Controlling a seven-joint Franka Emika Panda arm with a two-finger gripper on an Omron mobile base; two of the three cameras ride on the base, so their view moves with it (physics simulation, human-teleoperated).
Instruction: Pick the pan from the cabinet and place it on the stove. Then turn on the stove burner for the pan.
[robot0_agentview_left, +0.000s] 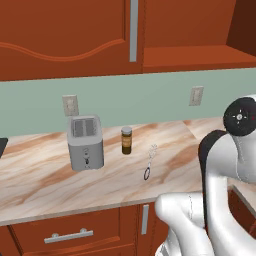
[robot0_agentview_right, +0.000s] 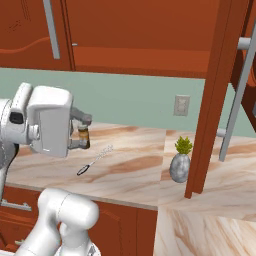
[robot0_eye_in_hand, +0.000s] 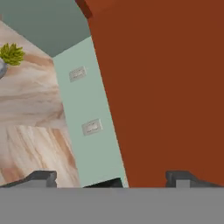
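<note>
from where i stand the counter (robot0_agentview_left: 45, 185) runs left to right: a silver toaster (robot0_agentview_left: 86, 142) at the left, a small brown jar (robot0_agentview_left: 126, 140) just right of it, then a wire whisk (robot0_agentview_left: 150, 161) lying flat nearer the front edge, and further right a little potted plant (robot0_agentview_right: 181, 161) beside the open cabinet door (robot0_agentview_right: 212, 100). above them hangs the cabinet (robot0_agentview_left: 65, 35), its left door closed and the right bay open, the shelf edge (robot0_agentview_left: 200, 55) bare as far as i can see; i cannot spot the pan, so i cannot tell where it sits, likely deeper inside. a frying pan like that should be rigid and fairly heavy toward the round body, with a slick coating, so i'd judge the long thin handle near its joint the best place to pinch, gripped firmly because the weight will want to tip it. the arm is folded up close to the base, wrist raised, and the gripper (robot0_eye_in_hand: 111, 179) faces the cabinet's side and the green wall, fingers (robot0_eye_in_hand: 41, 177) spread wide and holding nothing.
</note>
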